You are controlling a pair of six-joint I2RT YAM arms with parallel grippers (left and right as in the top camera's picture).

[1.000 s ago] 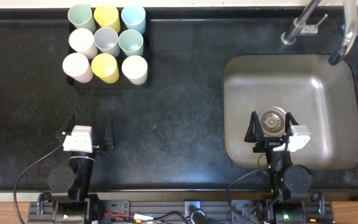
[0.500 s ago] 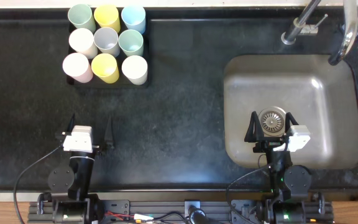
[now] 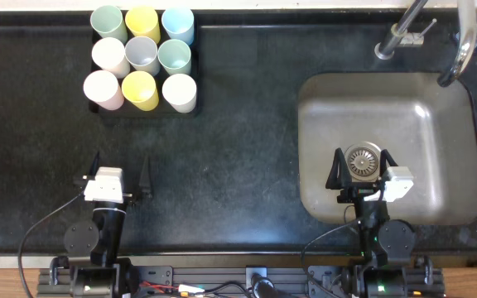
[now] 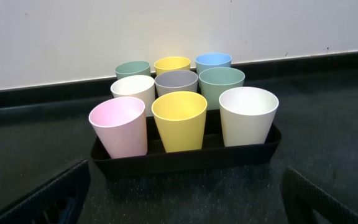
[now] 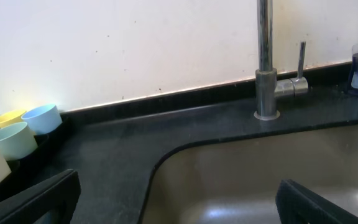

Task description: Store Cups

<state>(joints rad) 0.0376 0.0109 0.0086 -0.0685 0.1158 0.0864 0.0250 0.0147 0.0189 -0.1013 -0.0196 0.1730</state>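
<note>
Black speckled stone makes up the surface (image 3: 238, 165), and both arms stand at its near edge. A steel sink (image 3: 313, 99) is set into it; our right hand (image 3: 361, 165) hangs over the basin with the drain just ahead of it and the tap (image 5: 265, 62) farther ahead, on the stone behind the sink.

A black tray (image 4: 185, 158) lies straight ahead of our left hand (image 3: 120, 171), well apart from it, close to the back wall. From the right hand it sits ahead and far off to the left.

Both hands have their fingers spread wide and grip nothing.

Nine plain matte cups fill the tray in three rows of three. Nearest the left hand stand a pink cup (image 4: 120, 127), a yellow cup (image 4: 179, 121) and a white cup (image 4: 247, 115). Behind them come a second white cup (image 4: 133, 90), a grey cup (image 4: 176, 82) and a green cup (image 4: 221, 84). Farthest away stand a second green cup (image 4: 132, 68), a second yellow cup (image 4: 172, 64) and a blue cup (image 4: 213, 60).

Each cup tapers toward its base and stands with its open mouth up, long axis vertical. Neighbours sit just beside one another.
</note>
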